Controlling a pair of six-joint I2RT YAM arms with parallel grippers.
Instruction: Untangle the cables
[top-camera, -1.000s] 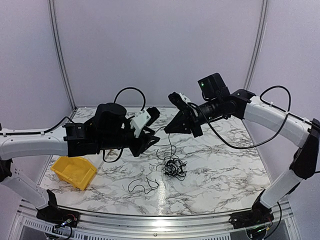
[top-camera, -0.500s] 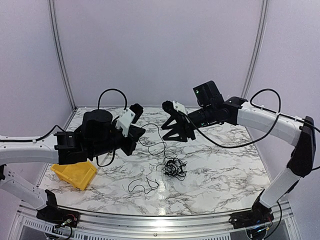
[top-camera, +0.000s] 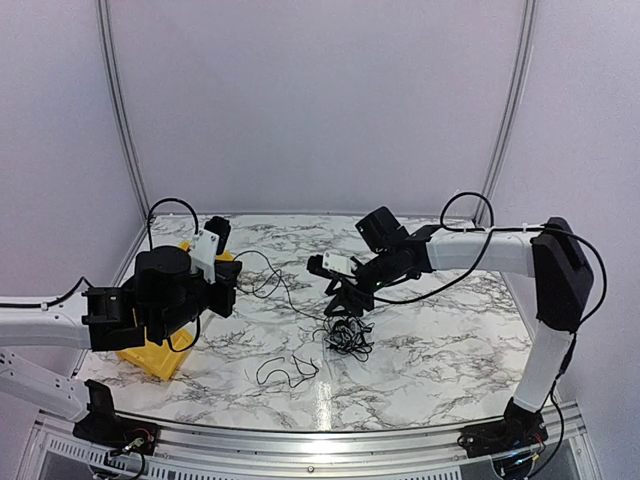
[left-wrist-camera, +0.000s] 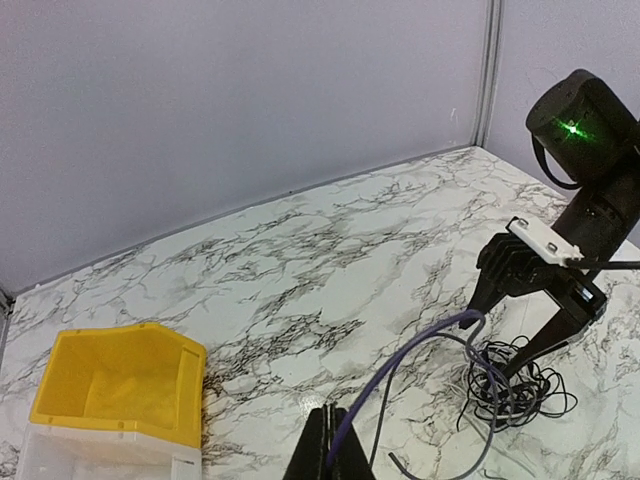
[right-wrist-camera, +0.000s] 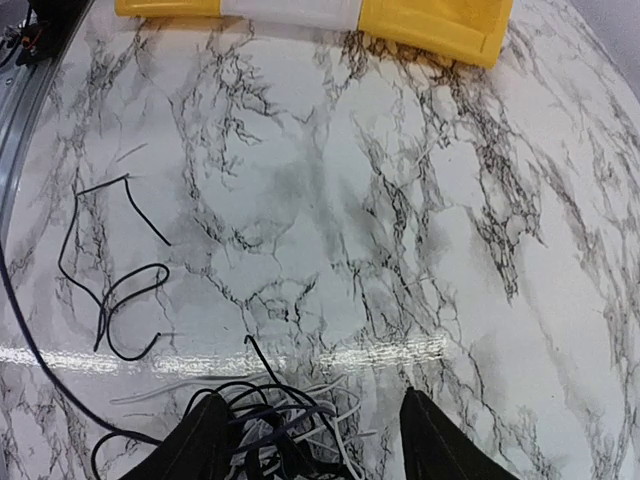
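Lowered, right claw (right-wrist-camera: 312, 432) gapes over the half-cropped cables (right-wrist-camera: 265, 400); left claw (left-wrist-camera: 330, 452) pinches one strand (left-wrist-camera: 420, 342).

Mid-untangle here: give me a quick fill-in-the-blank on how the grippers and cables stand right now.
1. The right gripper hangs over the clump with its jaws ___.
2. The left gripper is ___ on a strand leading to that clump.
3. The bin is coloured ___.
Missing words: open; shut; yellow.
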